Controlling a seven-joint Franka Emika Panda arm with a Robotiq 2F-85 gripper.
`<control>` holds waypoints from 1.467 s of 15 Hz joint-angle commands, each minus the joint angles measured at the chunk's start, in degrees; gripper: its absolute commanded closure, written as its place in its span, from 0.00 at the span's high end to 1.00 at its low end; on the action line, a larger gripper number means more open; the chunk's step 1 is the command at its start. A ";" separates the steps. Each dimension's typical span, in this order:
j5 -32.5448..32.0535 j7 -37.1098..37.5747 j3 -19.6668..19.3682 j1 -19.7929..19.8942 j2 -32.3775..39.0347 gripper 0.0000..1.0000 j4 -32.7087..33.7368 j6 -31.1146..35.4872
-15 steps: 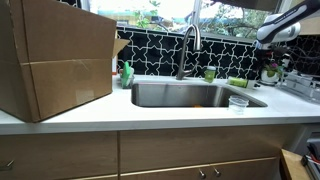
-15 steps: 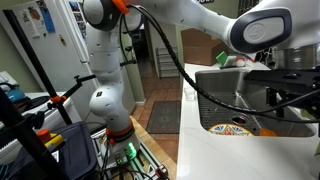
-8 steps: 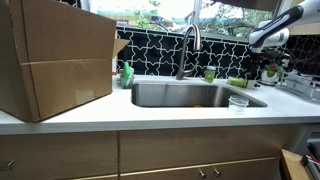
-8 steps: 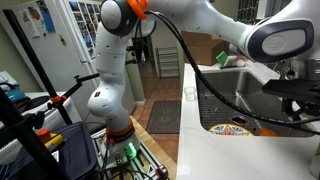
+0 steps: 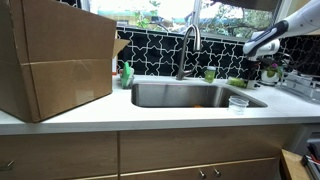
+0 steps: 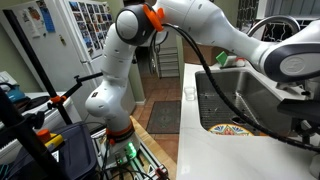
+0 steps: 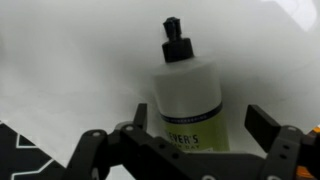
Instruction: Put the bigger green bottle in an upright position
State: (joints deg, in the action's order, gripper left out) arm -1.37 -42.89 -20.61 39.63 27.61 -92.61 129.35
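Note:
The bigger green bottle (image 7: 188, 100) is pale lime with a black pump cap and a printed label. It lies on its side on the white counter. In an exterior view it (image 5: 238, 82) lies right of the sink. My gripper (image 7: 200, 118) is open, with a gap between each finger (image 7: 140, 113) and the bottle. In the exterior view the gripper (image 5: 257, 46) hangs above the bottle. A shorter lime container (image 5: 210, 73) stands upright near the faucet.
A steel sink (image 5: 190, 96) with a tall faucet (image 5: 188, 45) is mid-counter. A bright green soap bottle (image 5: 127, 73) stands left of it, beside a big cardboard box (image 5: 55, 60). A clear plastic cup (image 5: 238, 102) stands near the front edge. The arm's base (image 6: 110, 100) fills part of an exterior view.
The arm has come down and to the left from the upper right, toward the lying bottle. The bottle and the other objects have not moved.

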 commanded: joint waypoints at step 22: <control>14.50 3.76 9.88 15.67 14.81 0.38 33.05 -52.18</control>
State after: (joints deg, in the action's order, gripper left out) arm 8.85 -43.29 -12.64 51.34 37.05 -68.69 85.06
